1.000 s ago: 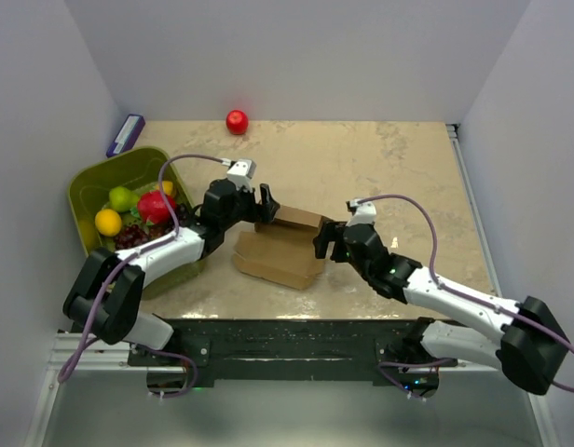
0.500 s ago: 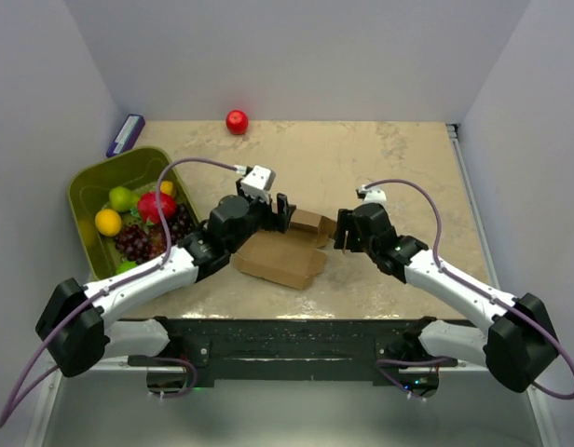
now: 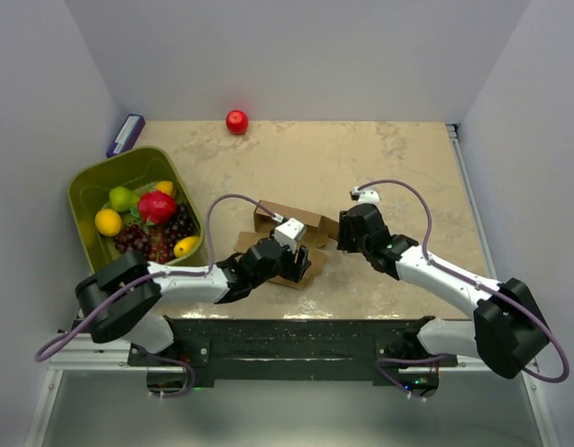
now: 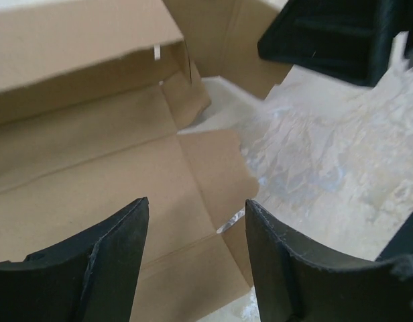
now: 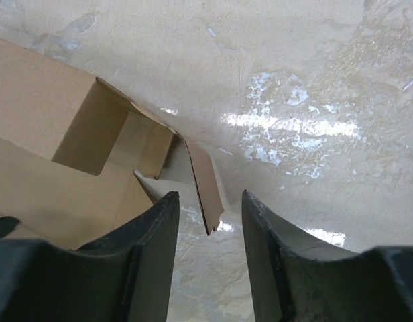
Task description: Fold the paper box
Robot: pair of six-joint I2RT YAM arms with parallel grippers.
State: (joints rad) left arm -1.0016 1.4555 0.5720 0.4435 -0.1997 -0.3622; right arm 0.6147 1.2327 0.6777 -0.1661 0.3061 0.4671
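The paper box (image 3: 306,222) is a brown, partly opened cardboard blank lying mid-table with a raised far wall. My left gripper (image 3: 300,264) is low over its near right corner. In the left wrist view it (image 4: 196,204) is open above the flat inner panel (image 4: 92,168), with nothing gripped. My right gripper (image 3: 339,233) is at the box's right end. In the right wrist view it (image 5: 210,198) is open, and an upright end flap (image 5: 205,184) of the box (image 5: 45,134) reaches between its fingers, with gaps on both sides.
An olive-green bin (image 3: 91,200) of fruit sits at the left, close to the left arm. A red ball (image 3: 237,121) lies at the far edge, and a purple item (image 3: 126,135) at the far left corner. Walls enclose three sides.
The left arm swung from the box's far left side to its near right corner. The right gripper moved in to the box's right end flap. Both pairs of jaws narrowed.
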